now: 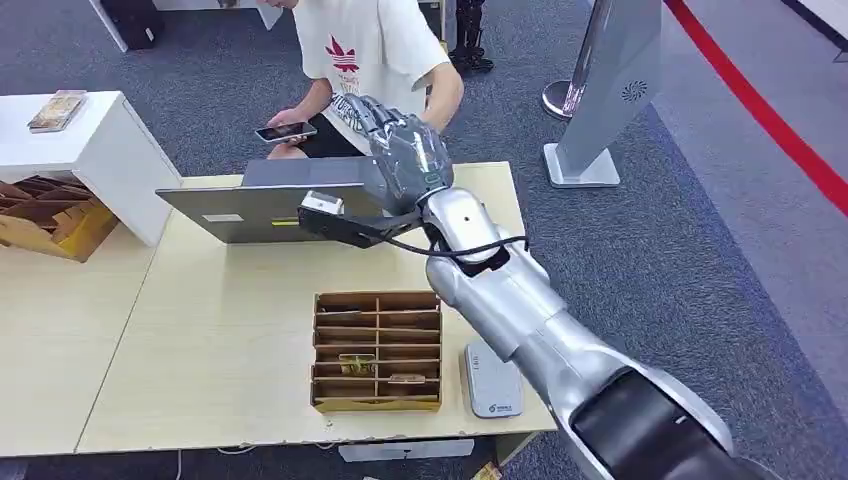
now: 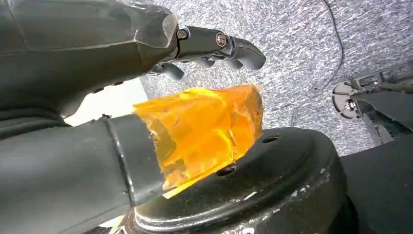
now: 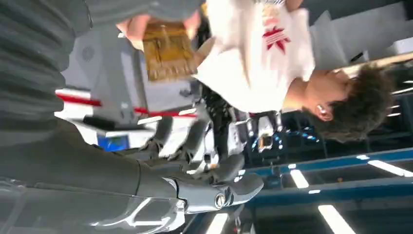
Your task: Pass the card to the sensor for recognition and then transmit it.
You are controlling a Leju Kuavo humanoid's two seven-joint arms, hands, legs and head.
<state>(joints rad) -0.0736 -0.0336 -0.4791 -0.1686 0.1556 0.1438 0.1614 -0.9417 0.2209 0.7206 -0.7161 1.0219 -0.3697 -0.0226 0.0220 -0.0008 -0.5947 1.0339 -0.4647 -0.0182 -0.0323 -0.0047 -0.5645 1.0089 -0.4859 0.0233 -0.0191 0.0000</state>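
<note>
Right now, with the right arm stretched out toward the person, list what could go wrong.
1. The person's fingers pinch the card, but the blurred wrist view does not show whether the right hand grips it too. A mistimed release could drop it.
2. The person also holds a phone, so attention may be split.
3. The right arm reaches over the laptop. A low pull-back might knock its lid.

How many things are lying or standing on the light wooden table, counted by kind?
Laptop: 1
Cardboard divider boxes: 2
Grey sensor device: 1
Total: 4
The small cards inside the nearer box are too unclear to count.
</note>
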